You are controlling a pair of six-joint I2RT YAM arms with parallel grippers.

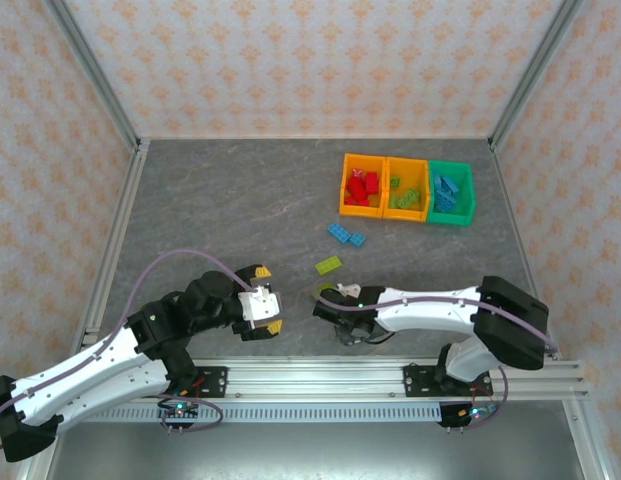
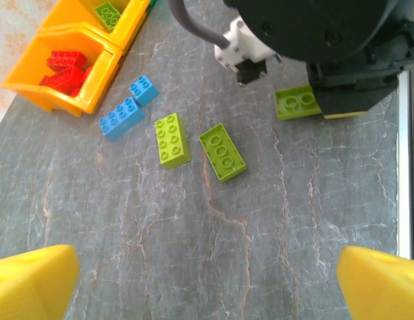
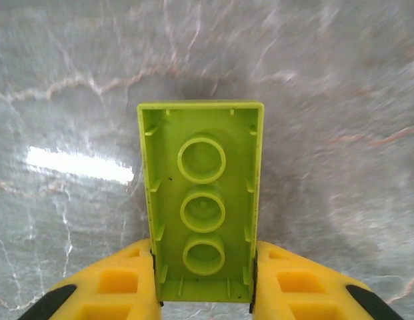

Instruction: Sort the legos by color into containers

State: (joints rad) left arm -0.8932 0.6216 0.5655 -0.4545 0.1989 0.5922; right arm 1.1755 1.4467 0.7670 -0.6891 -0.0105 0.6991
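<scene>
The right tool (image 3: 204, 283) is clamped on a lime green lego brick (image 3: 201, 200), whose hollow side faces the camera, over the counter (image 3: 340, 100). The left tool (image 2: 207, 280) stands wide apart and holds nothing. Beyond it lie two lime bricks (image 2: 172, 139) and two blue bricks (image 2: 122, 118). Farther off, the three joined bins (image 1: 405, 214) hold red, lime and blue legos.

Three joined containers (image 1: 405, 215) far right on the table (image 1: 220, 200); loose legos (image 1: 345, 236) just before them.

Shining evenly from above, glaring white on the tabletop (image 3: 80, 165) at left, shadowing softly above the lime lego (image 3: 201, 200).
</scene>
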